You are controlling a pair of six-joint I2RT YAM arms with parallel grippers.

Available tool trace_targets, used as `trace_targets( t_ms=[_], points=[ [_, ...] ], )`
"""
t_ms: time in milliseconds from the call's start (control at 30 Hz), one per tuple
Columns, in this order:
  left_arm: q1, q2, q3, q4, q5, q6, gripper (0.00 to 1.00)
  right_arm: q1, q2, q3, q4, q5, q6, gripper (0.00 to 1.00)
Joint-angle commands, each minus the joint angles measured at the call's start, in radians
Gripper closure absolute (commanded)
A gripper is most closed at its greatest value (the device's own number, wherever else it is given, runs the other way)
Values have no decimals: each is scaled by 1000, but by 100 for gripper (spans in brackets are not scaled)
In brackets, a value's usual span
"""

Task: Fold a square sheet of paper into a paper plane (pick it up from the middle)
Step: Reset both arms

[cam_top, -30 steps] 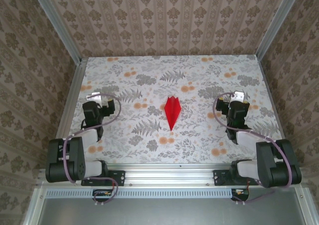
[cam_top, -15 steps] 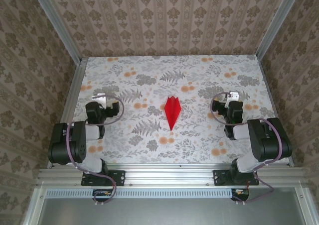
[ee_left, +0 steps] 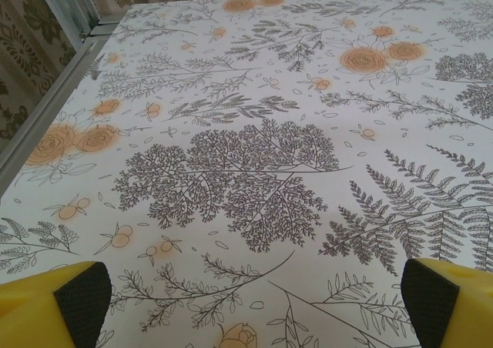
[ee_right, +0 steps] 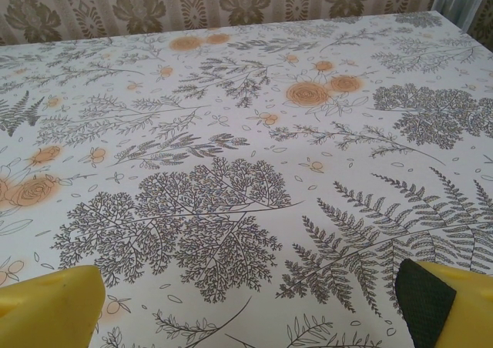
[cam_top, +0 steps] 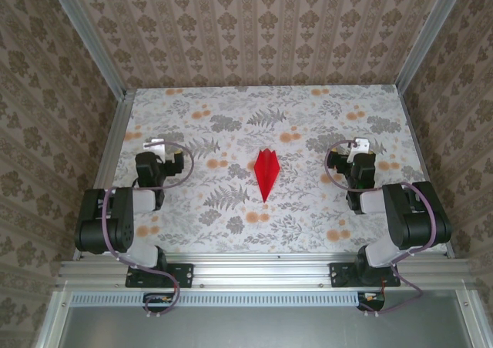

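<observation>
Slim, pointed, bright red creased paper plane lies flat on floral tabletop, midway between left tool and right tool, well apart from both. Both tools spread wide, pinching nothing.

Red paper plane, grey-and-orange floral table

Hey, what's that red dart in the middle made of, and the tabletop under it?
The paper plane looks like thin matte red paper: crisp creases, lying flat. The tabletop seems covered by a printed floral sheet, perhaps paper or vinyl; the look leaves that open.
</observation>
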Motion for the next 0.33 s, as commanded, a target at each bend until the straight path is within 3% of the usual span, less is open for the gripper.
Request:
trace_targets(
  t_ms=[0,300],
  points=[
    [-3,5,18,-2,-12,22,0,5,4,17,30,-6,-7,0],
    [-2,6,21,-7,-10,22,0,5,1,16,31,-6,-7,0]
  ],
)
